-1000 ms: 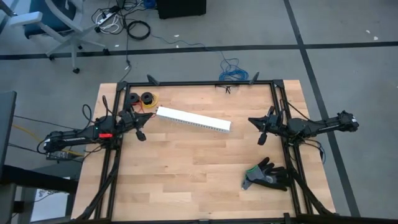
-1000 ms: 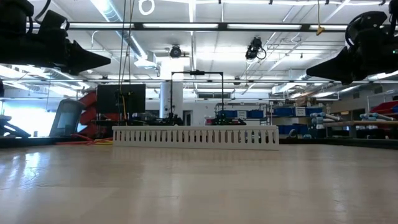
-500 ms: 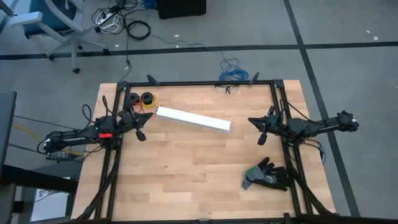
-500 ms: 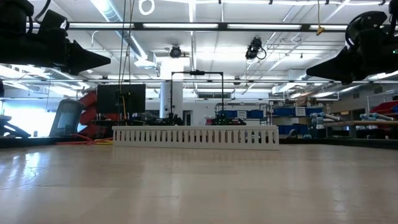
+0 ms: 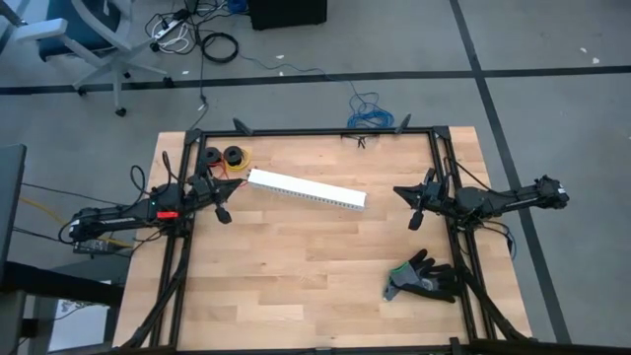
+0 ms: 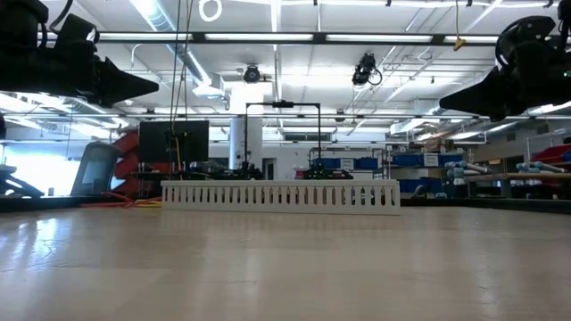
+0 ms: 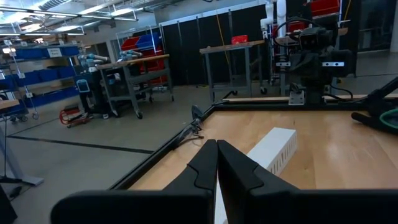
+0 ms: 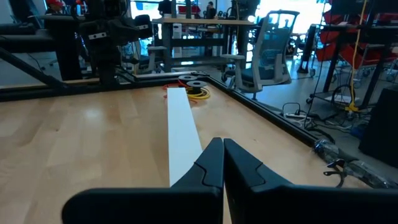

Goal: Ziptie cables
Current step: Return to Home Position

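Both arms hang above the side rails of the bench, one at mid-left and one at mid-right of the high view. That looks like a parked pose, well apart from the work. The left end effector has its fingers pressed together on nothing, and so has the right end effector. Each points inward toward the white slotted duct.

The duct lies slantwise across the upper middle of the bench with its lid on. This would explain why the cables are not seen as a loose bundle: they are probably shut inside it. A little red and orange wire shows at the duct's upper-left end, beside the two black spools. I cannot tell whether it belongs to the bundle or to the spools.

No ziptie is visible anywhere. A black glove lies at lower right, clear of both arms.
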